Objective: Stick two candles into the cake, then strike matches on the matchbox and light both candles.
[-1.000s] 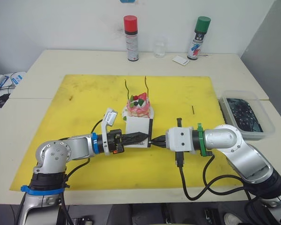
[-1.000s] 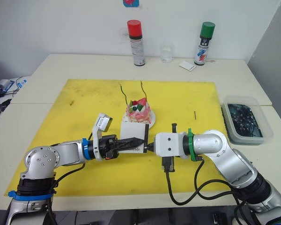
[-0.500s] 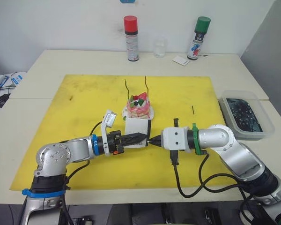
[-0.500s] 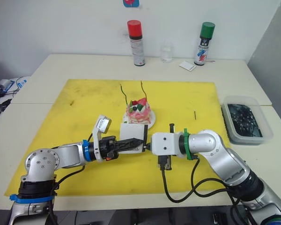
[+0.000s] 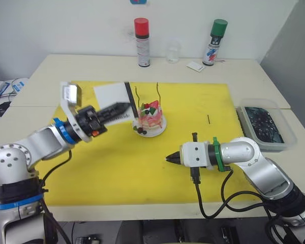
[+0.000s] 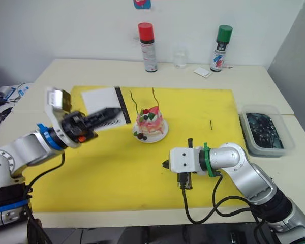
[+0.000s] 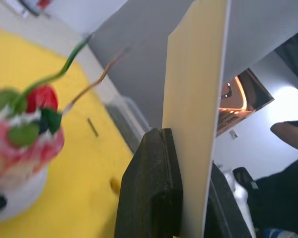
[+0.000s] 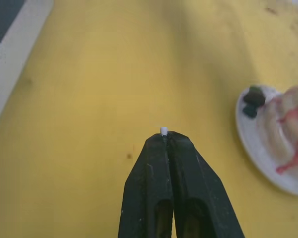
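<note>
The pink-and-white cake (image 5: 150,116) sits on its small white plate (image 5: 158,131) in the middle of the yellow mat. Two thin wavy candles (image 5: 138,96) (image 5: 158,91) stand in it, unlit. My left gripper (image 5: 123,108) is raised to the left of the cake and is shut on the white matchbox (image 5: 111,95), whose dark strip (image 5: 128,94) faces the cake. The left wrist view shows the matchbox (image 7: 193,114) edge-on. My right gripper (image 5: 169,158) hovers low over the mat in front of the cake, shut, with a tiny pale match tip (image 8: 163,130) poking out. A second match (image 5: 209,119) lies on the mat.
At the back of the table stand a red-capped spray can (image 5: 141,41), a glass (image 5: 173,52), a white card (image 5: 195,65) and a green-capped can (image 5: 215,41). A clear plastic bin (image 5: 267,124) sits at the mat's right edge.
My left arm has lifted the matchbox from in front of the cake up and back to the left. The right gripper has separated from the box and drawn slightly right.
</note>
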You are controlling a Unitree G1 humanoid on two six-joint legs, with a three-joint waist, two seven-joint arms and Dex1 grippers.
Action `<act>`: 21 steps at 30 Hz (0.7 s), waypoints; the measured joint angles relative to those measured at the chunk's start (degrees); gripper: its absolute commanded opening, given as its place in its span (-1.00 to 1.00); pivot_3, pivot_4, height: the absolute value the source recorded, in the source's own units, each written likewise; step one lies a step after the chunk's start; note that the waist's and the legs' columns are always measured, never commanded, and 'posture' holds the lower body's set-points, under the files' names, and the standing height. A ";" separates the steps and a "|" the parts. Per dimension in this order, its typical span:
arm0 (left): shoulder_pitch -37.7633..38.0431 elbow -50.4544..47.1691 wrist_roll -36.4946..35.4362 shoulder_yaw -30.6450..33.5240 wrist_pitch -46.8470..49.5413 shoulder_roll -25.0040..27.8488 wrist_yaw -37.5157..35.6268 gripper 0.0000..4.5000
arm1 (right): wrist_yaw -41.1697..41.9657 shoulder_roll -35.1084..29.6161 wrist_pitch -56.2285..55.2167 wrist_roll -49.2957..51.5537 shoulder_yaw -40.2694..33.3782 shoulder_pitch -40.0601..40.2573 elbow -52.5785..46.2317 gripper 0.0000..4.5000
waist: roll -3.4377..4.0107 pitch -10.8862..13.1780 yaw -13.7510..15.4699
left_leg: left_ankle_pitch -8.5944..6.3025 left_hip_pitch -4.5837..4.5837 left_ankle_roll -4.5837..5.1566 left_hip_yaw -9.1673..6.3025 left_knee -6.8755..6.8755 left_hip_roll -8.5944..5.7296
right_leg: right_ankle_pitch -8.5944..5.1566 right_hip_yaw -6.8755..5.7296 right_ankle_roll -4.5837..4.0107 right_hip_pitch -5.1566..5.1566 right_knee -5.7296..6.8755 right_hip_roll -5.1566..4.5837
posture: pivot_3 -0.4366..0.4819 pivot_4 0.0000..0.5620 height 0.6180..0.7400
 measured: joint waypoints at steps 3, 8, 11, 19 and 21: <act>3.28 -3.73 3.92 -3.09 0.72 0.61 -2.95 -1.00 | -0.88 0.05 2.76 0.82 -1.29 -0.47 -0.37 -0.99 | 0.00 0.00 0.05 | 0.01 0.01 -0.01 0.18 0.02 -0.07 | 0.00 0.15 0.00 0.00 -0.04 -0.06 | -0.05 -0.47 1.00; 8.59 -6.66 15.35 -11.02 -0.33 0.01 -8.75 -1.00 | -3.06 -2.08 8.81 2.63 -6.28 2.85 -1.80 -0.99 | -0.02 -0.02 0.12 | 0.01 0.00 -0.01 0.20 0.00 -0.05 | -0.02 0.16 -0.04 -0.04 -0.08 -0.05 | -0.05 -0.47 1.00; 8.46 -6.90 17.88 -12.19 -1.73 -2.38 -9.99 -1.00 | -7.16 -0.78 13.74 3.00 -9.36 7.14 -2.62 -0.99 | -0.02 -0.02 0.07 | 0.00 -0.02 0.00 0.18 -0.02 0.00 | -0.05 0.16 -0.09 -0.07 -0.06 -0.02 | -0.05 -0.47 1.00; 8.47 -7.03 21.58 -14.17 -2.73 -5.00 -11.23 -1.00 | -15.63 2.84 20.46 4.41 -9.99 13.01 -8.18 -0.99 | -0.01 -0.01 -0.34 | 0.00 -0.03 0.00 0.21 -0.03 -0.01 | -0.20 0.20 0.15 -0.12 -0.03 0.01 | -0.05 -0.47 1.00; 8.55 -7.01 21.94 -14.60 -2.38 -5.31 -11.36 -1.00 | -17.69 4.35 20.44 4.38 -9.91 13.98 -8.32 -0.99 | -0.02 -0.01 -0.34 | 0.00 -0.03 0.00 0.21 -0.02 0.00 | -0.21 0.20 0.16 -0.11 -0.03 0.01 | -0.05 -0.47 1.00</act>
